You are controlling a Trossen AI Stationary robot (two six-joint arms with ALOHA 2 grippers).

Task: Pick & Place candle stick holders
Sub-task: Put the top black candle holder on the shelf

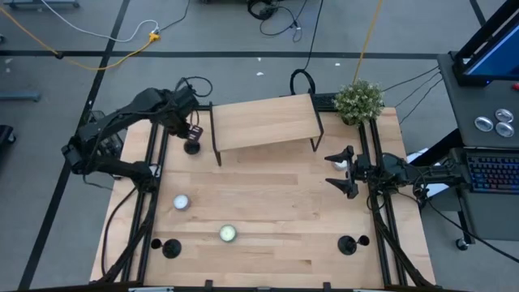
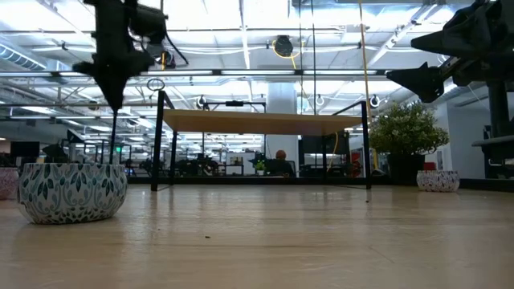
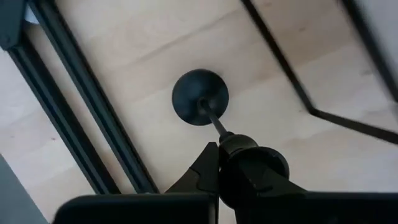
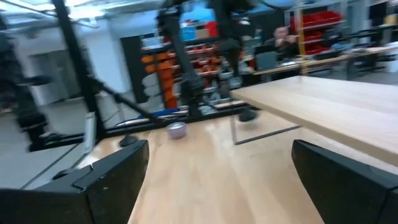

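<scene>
Clamped at its cup, holder [image 3: 200, 98] hangs below left gripper [image 3: 219, 163].

A small wooden shelf on thin legs [image 1: 265, 122] stands at the far middle of the table [image 1: 276, 211]. A potted plant [image 1: 358, 100] is at the far right corner, just beside the shelf. One candle stick holder [image 1: 192, 147] is near the shelf's left end, under the left gripper [image 1: 191, 132], which grips its cup from above. A second holder [image 1: 171, 248] stands at the near left and a third [image 1: 347, 244] at the near right. Between them, one tealight candle [image 1: 181, 202] lies on the left and another [image 1: 228, 234] near the middle. The right gripper [image 1: 340, 172] hangs over the right side, apart from everything.
</scene>
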